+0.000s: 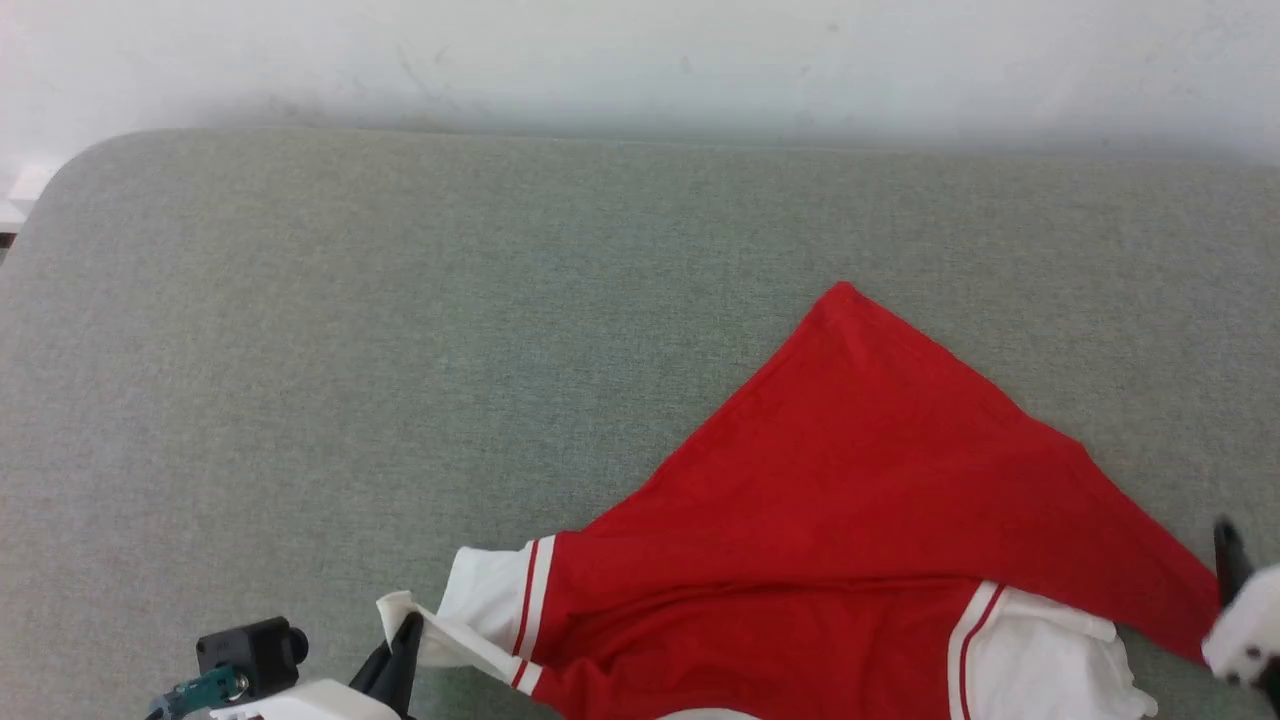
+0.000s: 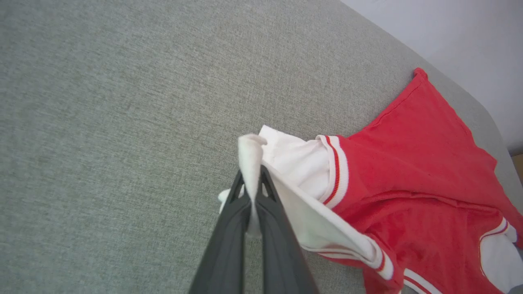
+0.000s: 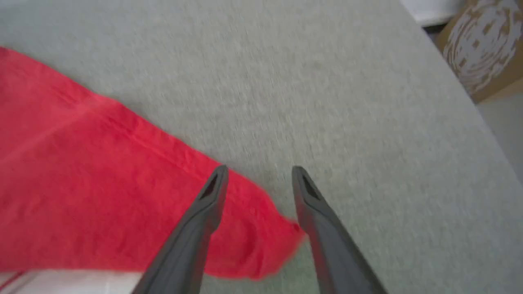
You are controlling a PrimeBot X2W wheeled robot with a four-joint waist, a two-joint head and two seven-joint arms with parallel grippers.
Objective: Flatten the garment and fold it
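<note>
My red jersey shirt [image 1: 850, 480] lies crumpled on the grey surface [image 1: 400, 350].
My left end effector [image 2: 251, 175] pinches its white sleeve [image 2: 298, 163]; my right end effector [image 3: 259, 175] is spread wide and empty over a red corner.

Matt cloth garment [image 1: 850, 480] on rough-woven grey upholstery [image 1: 400, 350].

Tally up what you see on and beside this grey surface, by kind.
1 garment, red and white
2 robot hands: left hand, right hand
1 cardboard box
Total: 4
</note>
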